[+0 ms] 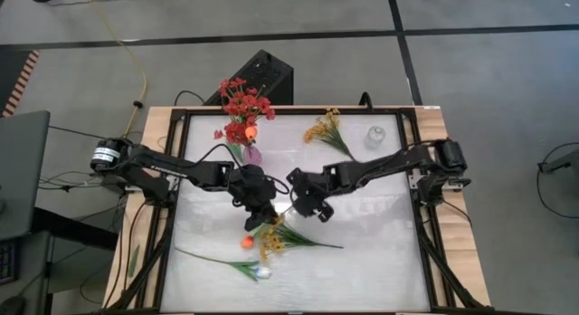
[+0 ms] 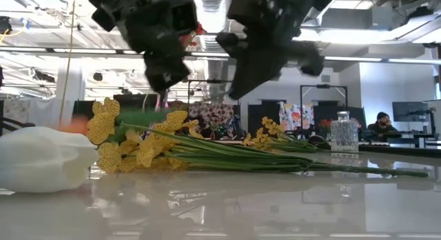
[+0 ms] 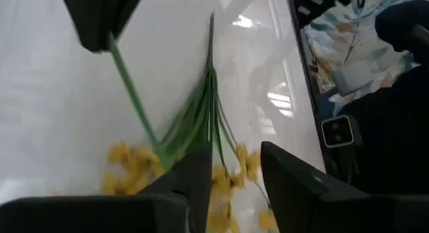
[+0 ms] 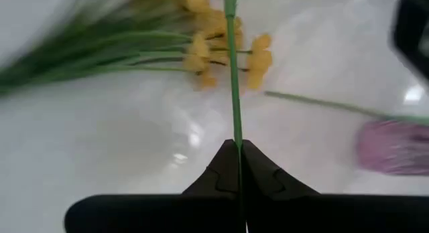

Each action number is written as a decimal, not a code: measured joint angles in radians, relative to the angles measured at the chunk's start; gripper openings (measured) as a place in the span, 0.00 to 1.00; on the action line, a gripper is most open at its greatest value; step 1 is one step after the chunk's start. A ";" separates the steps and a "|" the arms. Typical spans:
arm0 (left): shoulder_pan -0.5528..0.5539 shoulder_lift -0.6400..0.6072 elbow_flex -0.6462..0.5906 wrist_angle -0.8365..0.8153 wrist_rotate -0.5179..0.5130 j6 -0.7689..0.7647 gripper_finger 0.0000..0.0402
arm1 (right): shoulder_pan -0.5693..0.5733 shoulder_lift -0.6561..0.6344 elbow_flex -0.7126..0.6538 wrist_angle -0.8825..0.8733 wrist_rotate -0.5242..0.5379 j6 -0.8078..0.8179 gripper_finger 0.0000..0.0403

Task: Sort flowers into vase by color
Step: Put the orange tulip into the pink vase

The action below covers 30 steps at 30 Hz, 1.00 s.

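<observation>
My right gripper (image 1: 291,205) is shut on a thin green flower stem (image 4: 233,72) at mid-table. The stem runs over a yellow blossom spray (image 1: 270,243) that lies flat on the table, toward an orange tulip (image 1: 246,243). My left gripper (image 1: 261,215) hovers open just above the yellow spray (image 3: 134,159), touching nothing. A white tulip (image 1: 262,272) lies near the front edge. A purple vase (image 1: 251,154) holds red sprays (image 1: 244,105). A second yellow spray (image 1: 326,129) lies beside a clear glass vase (image 1: 374,136). My right gripper pinches the green stem's end (image 4: 234,129) between its two fingers. The fingers come slanting down from the table's right, and the stem runs straight on ahead of them. The stem (image 3: 131,86) slants down from the fingers to the flowers on the table.
The table's dark frame (image 1: 412,197) runs round the white top. A black box (image 1: 262,75) stands behind the far edge. The two grippers are close together at mid-table. Bare tabletop shows at the right (image 1: 380,252).
</observation>
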 joint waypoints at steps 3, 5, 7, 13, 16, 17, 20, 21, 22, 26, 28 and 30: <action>0.000 -0.025 0.039 -0.081 -0.005 0.103 0.32 | -0.067 -0.057 -0.025 -0.048 -0.206 0.021 0.06; -0.001 -0.062 0.060 -0.158 -0.050 0.169 0.31 | -0.123 -0.109 -0.075 -0.016 -0.406 0.020 0.06; -0.006 -0.116 0.062 -0.191 -0.155 0.223 0.30 | -0.179 -0.159 -0.154 0.089 -0.609 0.032 0.06; -0.047 -0.322 0.011 -0.111 -0.496 0.386 0.27 | -0.271 -0.248 -0.396 0.590 -0.866 0.214 0.06; -0.066 -0.379 -0.053 0.051 -0.575 0.468 0.27 | -0.266 -0.240 -0.470 0.938 -0.887 0.354 0.06; -0.069 -0.390 -0.078 0.107 -0.576 0.495 0.27 | -0.261 -0.224 -0.482 1.055 -0.884 0.408 0.06; -0.072 -0.390 -0.138 0.286 -0.544 0.555 0.27 | -0.246 -0.165 -0.493 1.375 -0.777 0.575 0.06; -0.072 -0.385 -0.151 0.333 -0.531 0.567 0.27 | -0.242 -0.141 -0.488 1.471 -0.721 0.617 0.06; -0.072 -0.375 -0.162 0.380 -0.521 0.579 0.27 | -0.240 -0.120 -0.484 1.547 -0.657 0.657 0.06; -0.071 -0.337 -0.175 0.459 -0.529 0.613 0.27 | -0.243 -0.039 -0.458 1.699 -0.523 0.736 0.06; -0.071 -0.327 -0.167 0.482 -0.540 0.613 0.27 | -0.245 -0.008 -0.438 1.697 -0.522 0.739 0.06; -0.072 -0.327 -0.168 0.498 -0.575 0.614 0.27 | -0.250 0.019 -0.427 1.696 -0.519 0.741 0.06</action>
